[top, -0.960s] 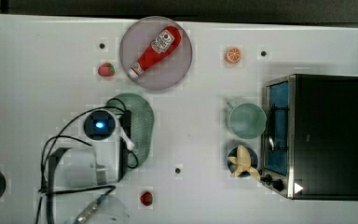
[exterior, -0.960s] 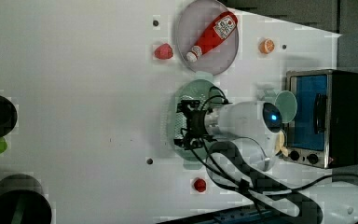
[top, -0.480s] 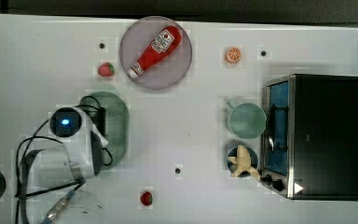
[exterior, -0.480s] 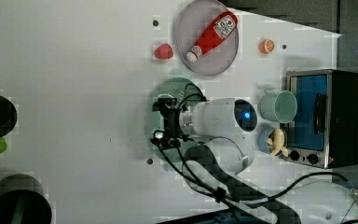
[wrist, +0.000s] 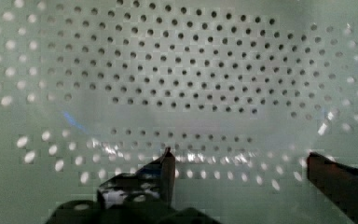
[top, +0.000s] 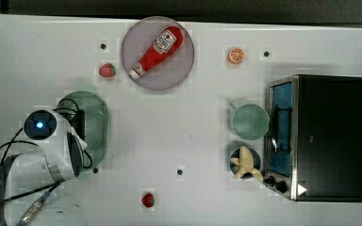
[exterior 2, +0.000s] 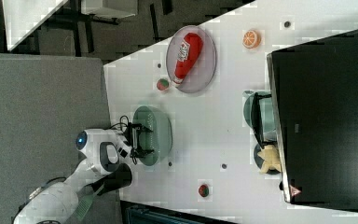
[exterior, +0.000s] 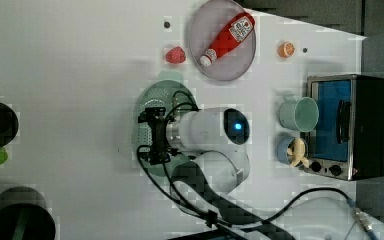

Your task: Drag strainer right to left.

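A white table (top: 202,141) fills the frame, with a black toaster oven (top: 327,136) at the top view's right and a grey plate (top: 158,52) carrying a ketchup bottle (top: 156,51) at upper centre. At the top view's left, the robot arm (top: 52,141) reaches over the strainer (top: 96,125), a pale mint-green oval basket with a perforated bottom and a wide rim. The gripper (wrist: 240,163) sits down inside it, fingers spread wide and pinching nothing. The basket looks like light, stiff plastic, likely to slide easily; pressing a finger against the inner wall seems the surest purchase. A strawberry (top: 107,70) lies nearby.
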Robot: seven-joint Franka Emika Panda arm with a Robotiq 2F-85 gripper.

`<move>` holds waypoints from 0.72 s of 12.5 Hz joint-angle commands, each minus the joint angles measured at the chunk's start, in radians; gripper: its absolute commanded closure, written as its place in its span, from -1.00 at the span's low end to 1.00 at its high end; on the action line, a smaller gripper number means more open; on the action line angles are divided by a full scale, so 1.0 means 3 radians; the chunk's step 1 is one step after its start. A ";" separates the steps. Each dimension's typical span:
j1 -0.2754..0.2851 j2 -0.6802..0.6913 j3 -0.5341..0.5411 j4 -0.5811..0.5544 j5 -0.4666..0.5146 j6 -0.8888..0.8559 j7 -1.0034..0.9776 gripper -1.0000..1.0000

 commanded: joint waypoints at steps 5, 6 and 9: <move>0.0213 0.0123 0.0065 0.0399 0.0088 0.0009 0.0330 -1.00; 0.0227 0.0142 0.0065 0.0432 0.0088 -0.0010 0.0331 -1.00; 0.0235 0.0070 0.0028 0.0434 0.0067 -0.0073 0.0270 -1.00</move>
